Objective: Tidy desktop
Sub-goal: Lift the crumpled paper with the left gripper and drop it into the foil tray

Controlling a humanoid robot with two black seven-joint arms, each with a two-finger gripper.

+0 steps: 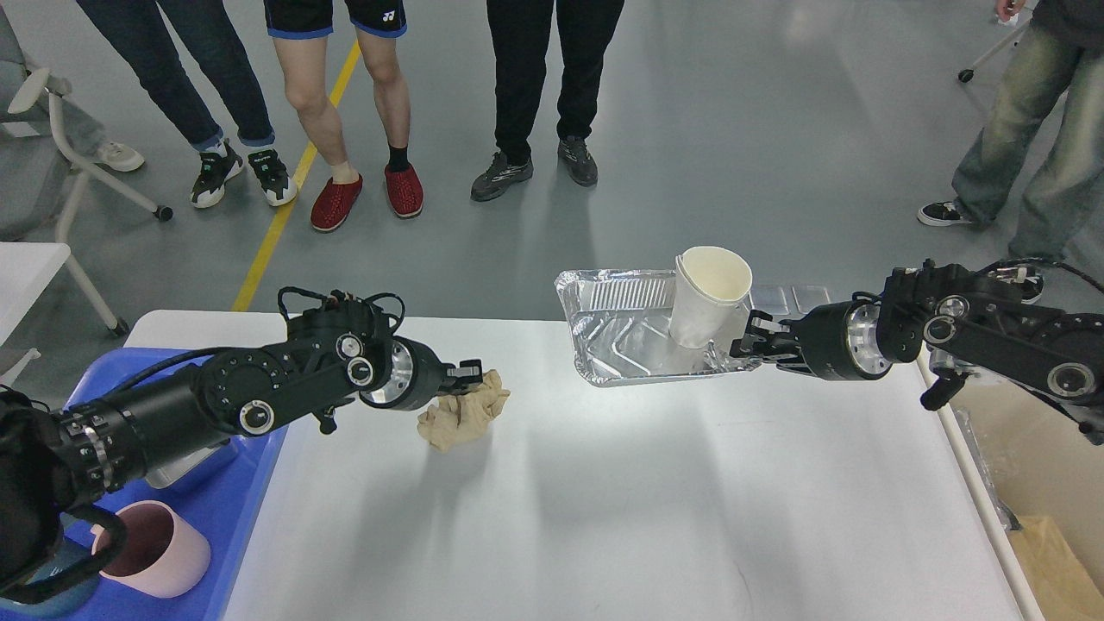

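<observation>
The white desk [604, 483] fills the lower view. The left gripper [466, 376] pinches a crumpled brown paper napkin [464, 412] lifted above it. The right gripper [749, 341] clamps the rim of a foil tray [617, 332] holding a tilted white paper cup [707, 297]. A bystander's shorts [332, 13] bear a small white logo, unreadable.
</observation>
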